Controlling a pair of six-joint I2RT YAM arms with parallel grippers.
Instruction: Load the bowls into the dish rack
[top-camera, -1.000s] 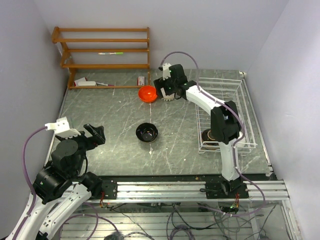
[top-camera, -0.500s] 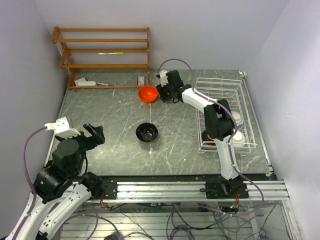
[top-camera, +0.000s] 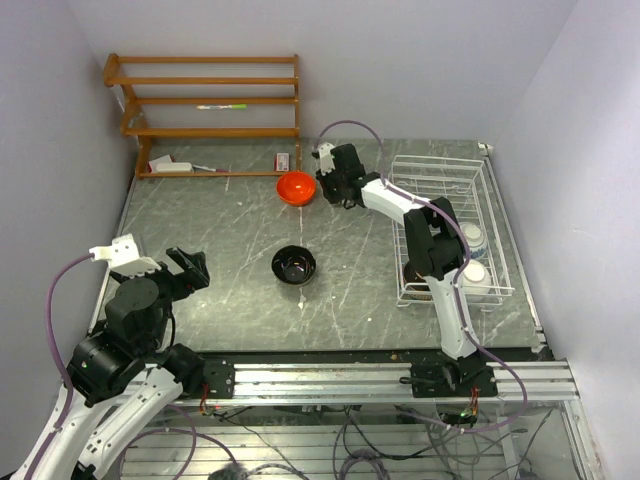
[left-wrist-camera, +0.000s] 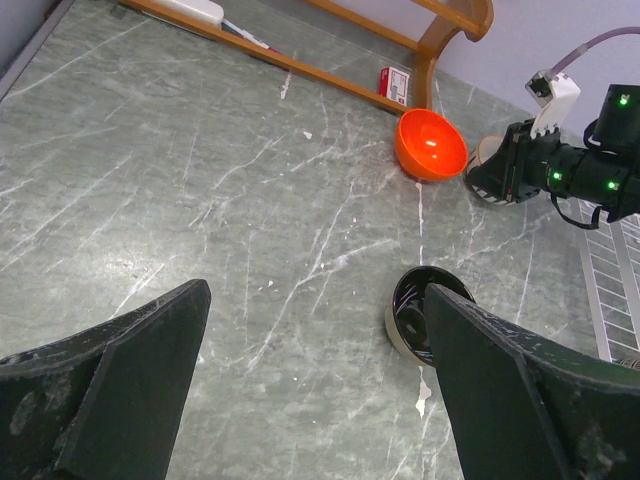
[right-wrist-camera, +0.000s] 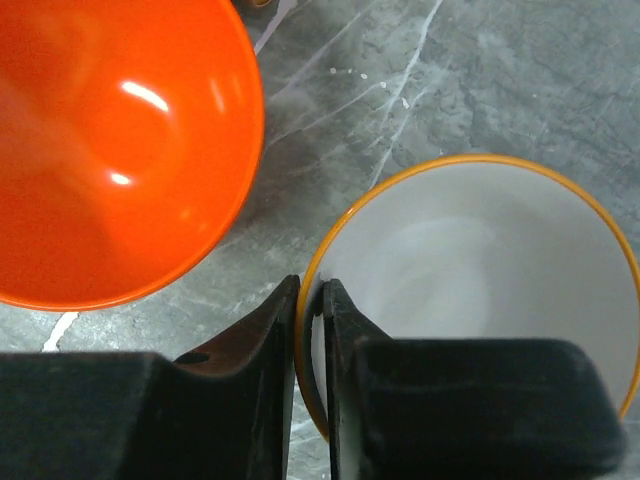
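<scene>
Grey-green marbled stone makes up the surface (top-camera: 220, 230) in front of you, the largest thing in view. At its far left edge stands the brown wooden shelf (top-camera: 200, 100). Along the right side lies the white wire dish rack (top-camera: 440, 160), and in it you can make out three bowls: the blue-and-white bowl (top-camera: 475, 238) toward the right wall, the white bowl (top-camera: 474, 275) just nearer than it, and the brown bowl (top-camera: 415, 272) at the near left corner, partly hidden by your right arm.

Your right claw (right-wrist-camera: 310, 300) reaches out to the far middle of the surface, just left of the rack. Its fingers are nearly pressed together, pinching the rim of the cream bowl (right-wrist-camera: 480, 290), one finger inside the wall and one outside. That bowl shows a pale, plain inside with a thin orange-tan line round the lip. It rests on the surface and is not lifted.

Your left claw (left-wrist-camera: 315, 330) is spread wide and holds nothing, hanging over the near left part of the surface.

The orange-red bowl (top-camera: 296, 187) sits just beside the cream one, glossy and bright, with a strip of stone between them. The black bowl (top-camera: 294, 265) stands alone at mid-surface, well apart from both.
</scene>
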